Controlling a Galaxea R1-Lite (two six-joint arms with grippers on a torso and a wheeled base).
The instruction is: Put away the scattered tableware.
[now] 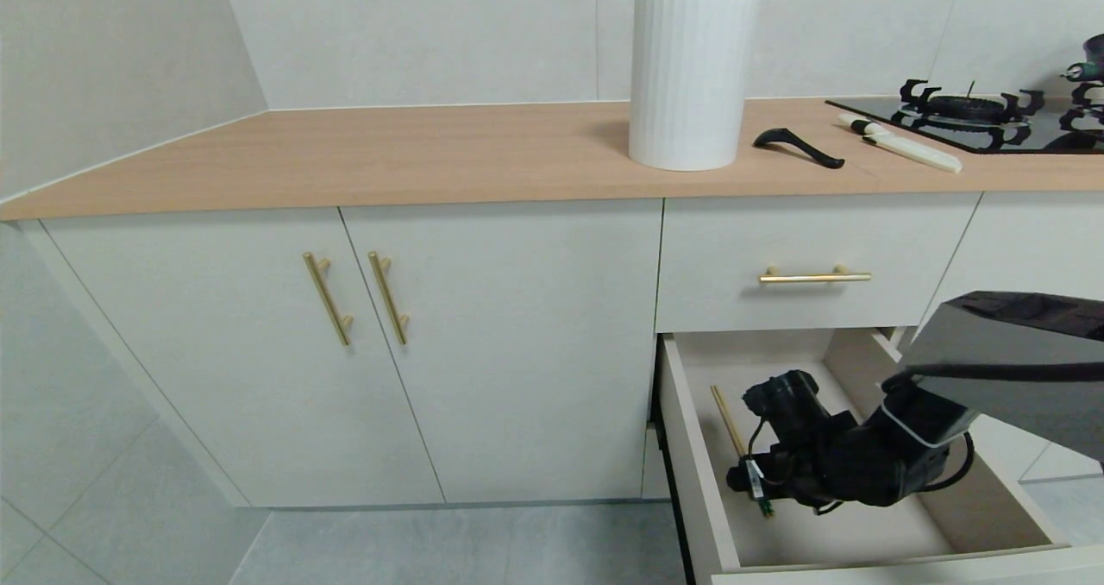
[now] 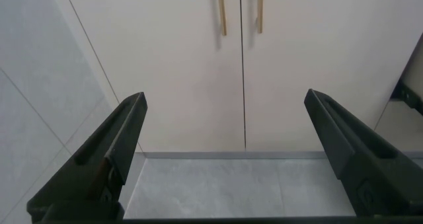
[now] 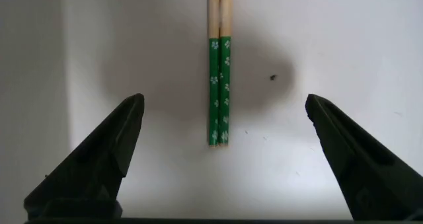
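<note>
Hovering low inside the open drawer point(image 1: 690, 434) with the right pincer point(image 3: 223, 105) spread wide, pinching nothing. Right under it, between the jaws: green-tipped chopsticks point(image 3: 219, 65), flat on the drawer floor, nothing else visible in there. Could easily knock them askew or clip the drawer wall if pulled out too low.

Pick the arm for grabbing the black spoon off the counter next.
Right, probably. The right gripper hangs open in the drawer below the black spoon, chopsticks lying free. The left gripper faces the cabinet doors, low and farther left.
</note>
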